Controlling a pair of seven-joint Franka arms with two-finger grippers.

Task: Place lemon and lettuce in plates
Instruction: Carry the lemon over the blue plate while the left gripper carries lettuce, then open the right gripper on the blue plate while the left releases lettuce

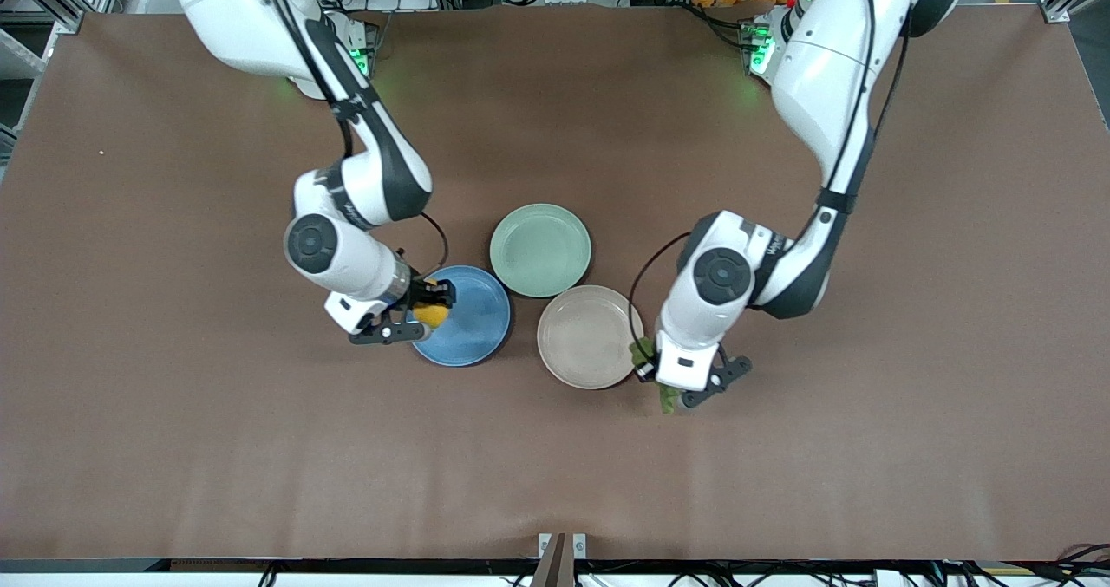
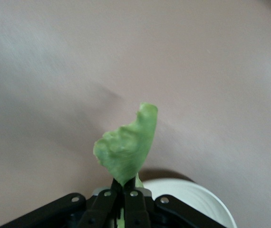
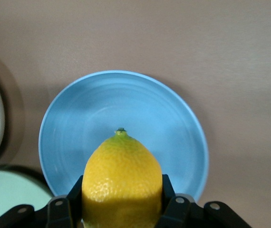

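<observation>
My right gripper [image 1: 431, 305] is shut on the yellow lemon [image 1: 430, 314] and holds it over the rim of the blue plate [image 1: 473, 322]. In the right wrist view the lemon [image 3: 122, 183] fills the jaws with the blue plate [image 3: 145, 114] below it. My left gripper [image 1: 661, 385] is shut on the green lettuce leaf [image 1: 668, 396] and holds it in the air just off the edge of the beige plate [image 1: 585, 337]. In the left wrist view the lettuce [image 2: 126, 149] hangs from the closed jaws beside the beige plate's rim [image 2: 197, 199].
A pale green plate [image 1: 539, 250] lies farther from the front camera, touching both other plates. The brown table [image 1: 260, 448] stretches wide around them. A small bracket [image 1: 561, 548] sits at the table's near edge.
</observation>
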